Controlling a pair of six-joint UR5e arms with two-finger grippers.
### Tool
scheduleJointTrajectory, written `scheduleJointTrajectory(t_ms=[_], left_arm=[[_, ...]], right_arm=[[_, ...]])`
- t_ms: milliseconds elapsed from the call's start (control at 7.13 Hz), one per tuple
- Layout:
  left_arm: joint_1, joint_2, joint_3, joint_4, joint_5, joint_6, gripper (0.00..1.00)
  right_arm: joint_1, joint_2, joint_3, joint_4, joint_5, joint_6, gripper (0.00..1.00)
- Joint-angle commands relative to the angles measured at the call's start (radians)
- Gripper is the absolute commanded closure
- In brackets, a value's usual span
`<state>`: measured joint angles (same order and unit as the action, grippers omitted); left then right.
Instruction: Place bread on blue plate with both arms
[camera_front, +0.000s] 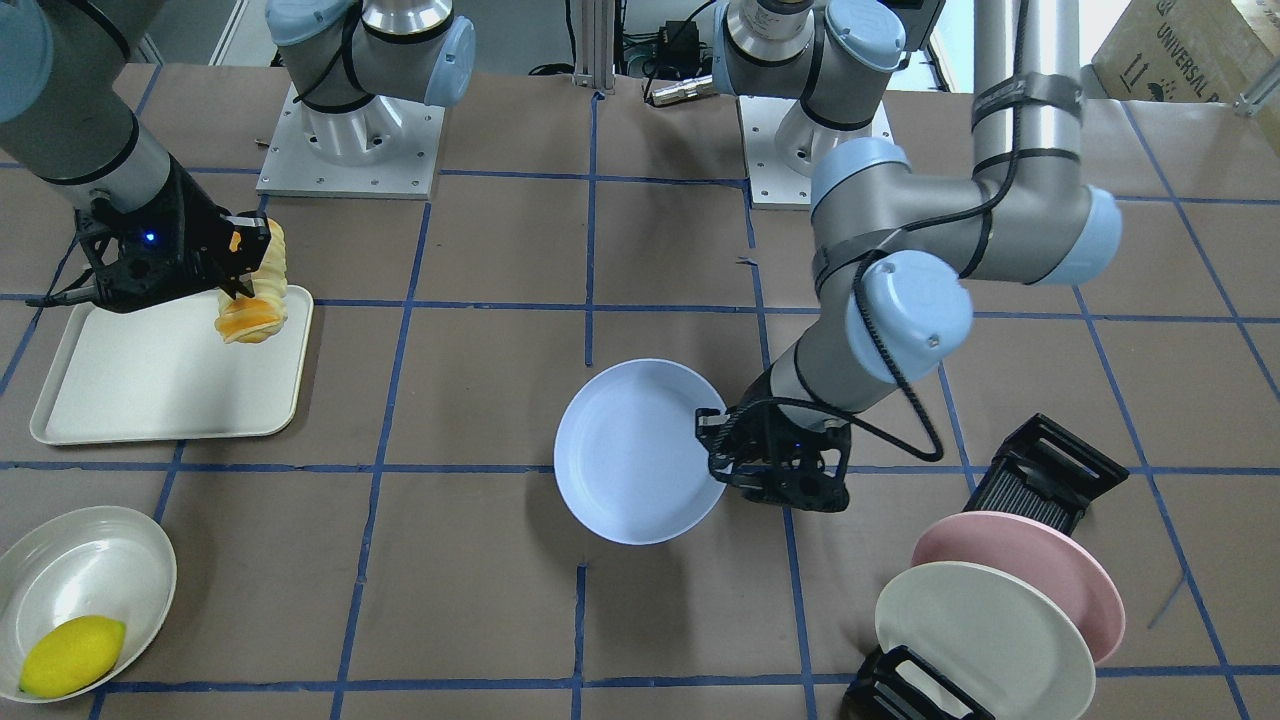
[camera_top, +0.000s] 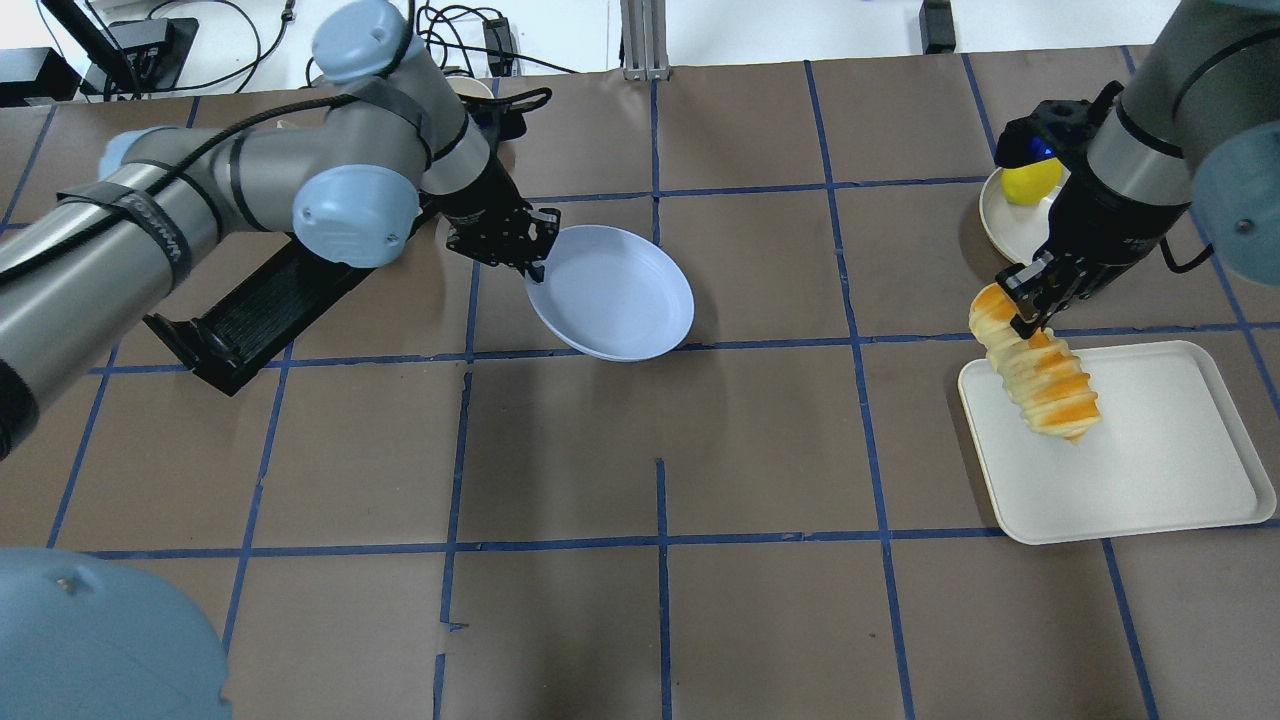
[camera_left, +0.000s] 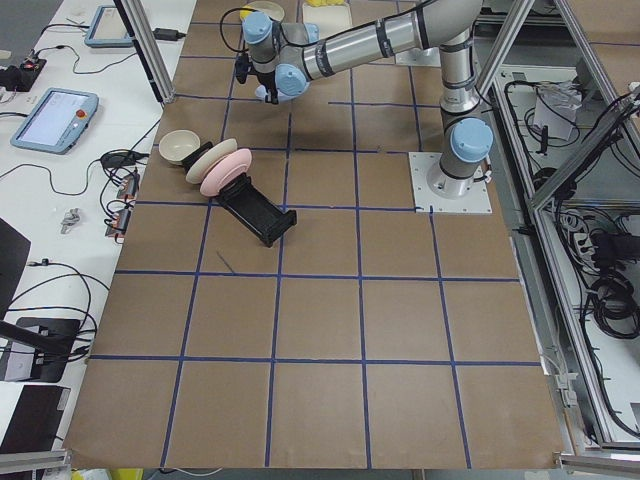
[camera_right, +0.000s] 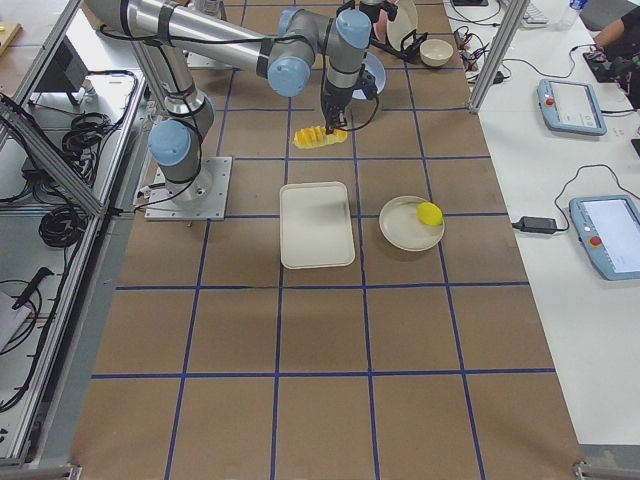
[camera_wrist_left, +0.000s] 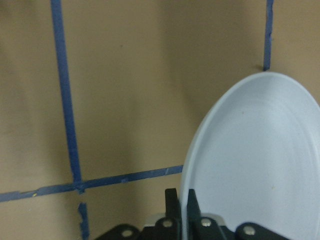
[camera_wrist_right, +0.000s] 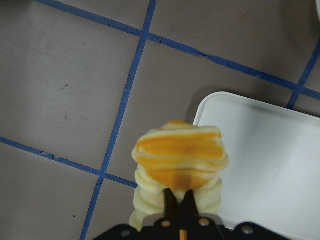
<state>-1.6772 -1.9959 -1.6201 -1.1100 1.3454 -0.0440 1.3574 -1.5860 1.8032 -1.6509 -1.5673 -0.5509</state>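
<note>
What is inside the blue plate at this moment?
The blue plate holds nothing visible; its well is bare. Only the rim part pinched by the left gripper is covered.

The right gripper (camera_front: 238, 268) pinches the bread (camera_front: 258, 305) near one end, and the roll hangs from it over a corner of the tray (camera_front: 150, 385). The left gripper (camera_front: 712, 440) clamps the rim of the blue plate (camera_front: 620, 450), which extends away from its fingertips.

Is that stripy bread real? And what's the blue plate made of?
The bread looks like a toy, probably foam or soft plastic: even ridges, neat orange and cream stripes, smooth matte skin, no crumbs. I can't be sure. The blue plate looks like hard plastic or melamine: one flat pale colour, thin rim, dull sheen, no glassy glints.
</note>
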Motion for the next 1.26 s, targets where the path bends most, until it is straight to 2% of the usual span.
scheduleJointTrajectory(t_ms=[0, 280, 421, 561, 701, 981, 1121], left_arm=[[-0.053, -0.043, -0.035, 0.113, 0.000, -0.080, 0.99], [-0.056, -0.044, -0.082, 0.165, 0.000, -0.082, 0.98], [-0.055, -0.038, -0.090, 0.183, 0.001, -0.079, 0.59], [-0.039, -0.024, -0.086, 0.180, 0.001, -0.080, 0.01], [-0.027, 0.000, -0.087, 0.164, 0.011, -0.077, 0.00], [0.032, 0.110, -0.054, -0.023, 0.070, -0.077, 0.00], [0.053, 0.174, -0.052, -0.096, 0.108, -0.073, 0.00]], right_arm=[[0.061, 0.006, -0.001, -0.012, 0.003, 0.067, 0.95], [0.197, 0.061, -0.011, -0.102, -0.002, 0.164, 0.95], [0.236, 0.095, -0.012, -0.131, 0.007, 0.236, 0.95], [0.268, 0.127, -0.016, -0.163, 0.013, 0.265, 0.95], [0.290, 0.162, -0.018, -0.200, 0.027, 0.282, 0.95], [0.353, 0.237, -0.065, -0.228, 0.036, 0.366, 0.95], [0.405, 0.286, -0.120, -0.230, 0.044, 0.431, 0.95]])
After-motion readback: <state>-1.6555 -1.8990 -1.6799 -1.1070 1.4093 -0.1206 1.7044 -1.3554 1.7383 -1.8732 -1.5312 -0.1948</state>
